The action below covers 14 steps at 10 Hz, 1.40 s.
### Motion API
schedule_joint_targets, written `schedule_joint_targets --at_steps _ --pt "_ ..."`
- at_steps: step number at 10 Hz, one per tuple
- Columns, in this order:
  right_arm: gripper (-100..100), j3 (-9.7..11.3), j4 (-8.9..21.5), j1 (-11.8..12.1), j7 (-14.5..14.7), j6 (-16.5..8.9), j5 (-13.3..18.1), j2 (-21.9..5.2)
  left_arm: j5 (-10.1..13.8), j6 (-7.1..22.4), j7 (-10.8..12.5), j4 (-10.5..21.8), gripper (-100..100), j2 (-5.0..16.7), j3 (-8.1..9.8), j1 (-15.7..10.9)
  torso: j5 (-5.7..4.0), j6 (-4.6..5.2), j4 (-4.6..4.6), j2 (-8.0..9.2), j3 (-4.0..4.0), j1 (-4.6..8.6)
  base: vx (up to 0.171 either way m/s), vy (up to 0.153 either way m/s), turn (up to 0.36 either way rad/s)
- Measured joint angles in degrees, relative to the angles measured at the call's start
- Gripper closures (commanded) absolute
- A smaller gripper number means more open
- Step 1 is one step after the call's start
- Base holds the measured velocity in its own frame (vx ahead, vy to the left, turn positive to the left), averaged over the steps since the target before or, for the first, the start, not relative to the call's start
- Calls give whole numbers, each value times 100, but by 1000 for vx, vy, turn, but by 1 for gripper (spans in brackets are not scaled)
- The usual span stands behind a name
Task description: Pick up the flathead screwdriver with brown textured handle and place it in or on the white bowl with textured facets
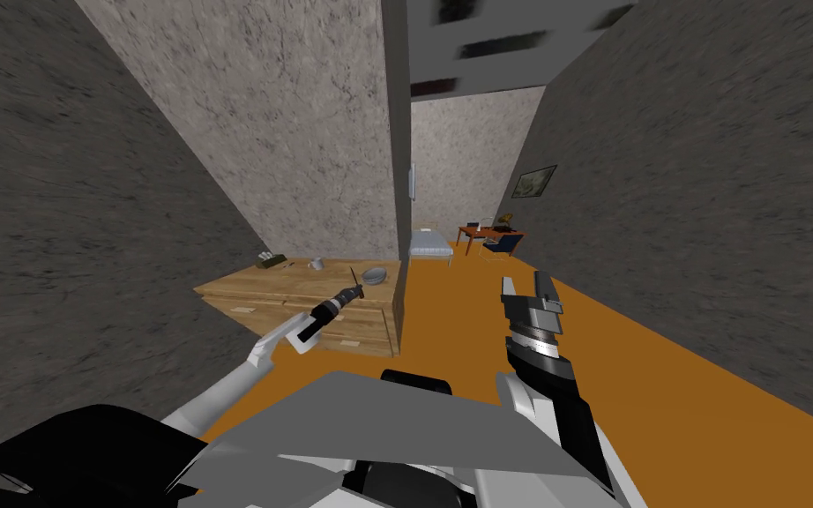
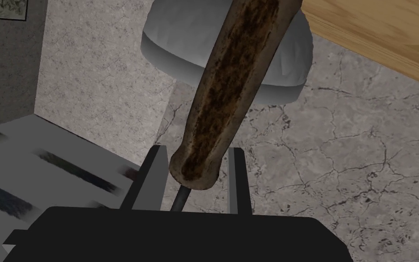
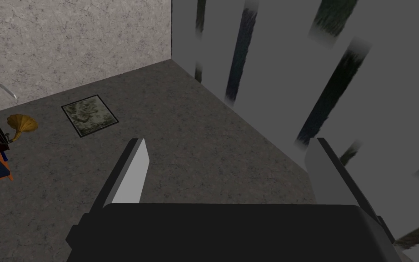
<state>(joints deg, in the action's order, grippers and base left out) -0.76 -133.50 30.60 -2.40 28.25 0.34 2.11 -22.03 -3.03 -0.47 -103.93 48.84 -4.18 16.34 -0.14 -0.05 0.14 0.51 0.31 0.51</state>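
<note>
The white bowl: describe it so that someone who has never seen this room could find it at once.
Find the wooden dresser against the speckled wall. The white bowl sits on its top at the end by the wall's corner, just beyond the screwdriver held in the left gripper. Unlike the small white cup and the greenish box farther along, it is wide, rounded and faceted.

No txt, labels, brands, nos. or signs legible anywhere. Framed pic [image 1: 534, 182] on the wall at 2 o'clock: just a mottled green img, no wording readable.
</note>
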Motion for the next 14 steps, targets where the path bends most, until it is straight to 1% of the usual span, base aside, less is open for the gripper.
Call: schedule_joint_targets --at_steps 2,3,4,8,11,12,13,14 --pt "0 0 0 0 0 0 0 0 -244 -114 -90 -80 100 353 80 14 -4 1 4 11 7 11 -110 -137 52" --pt "0 0 0 0 0 0 0 0 -391 -164 -150 -173 100 534 130 58 -7 4 4 7 6 20 -82 -152 54" --pt "0 0 0 0 0 0 0 0 -554 -212 -213 -225 100 705 141 36 -9 7 3 -1 2 26 -74 -117 13" --pt "0 0 0 0 0 0 0 0 -928 -419 -358 -359 100 1281 263 98 -8 8 1 -13 -5 6 -67 -96 22" --pt "0 0 0 1 0 0 0 0 -1191 -504 -448 -477 100 1715 285 96 -11 11 -1 -24 -12 6 -48 -95 17" --pt "0 0 0 1 0 0 0 0 -1322 -525 -479 -537 100 1903 285 88 -13 13 -1 -20 -9 15 -42 -86 10" --pt "0 0 0 1 0 0 0 0 -1398 -575 -514 -555 100 2026 306 101 -13 12 -1 -23 -11 9 -35 -87 15" --pt "0 0 0 1 0 0 0 0 -1537 -658 -566 -583 100 2187 342 118 -14 13 -1 -25 -12 11 -28 -79 14"
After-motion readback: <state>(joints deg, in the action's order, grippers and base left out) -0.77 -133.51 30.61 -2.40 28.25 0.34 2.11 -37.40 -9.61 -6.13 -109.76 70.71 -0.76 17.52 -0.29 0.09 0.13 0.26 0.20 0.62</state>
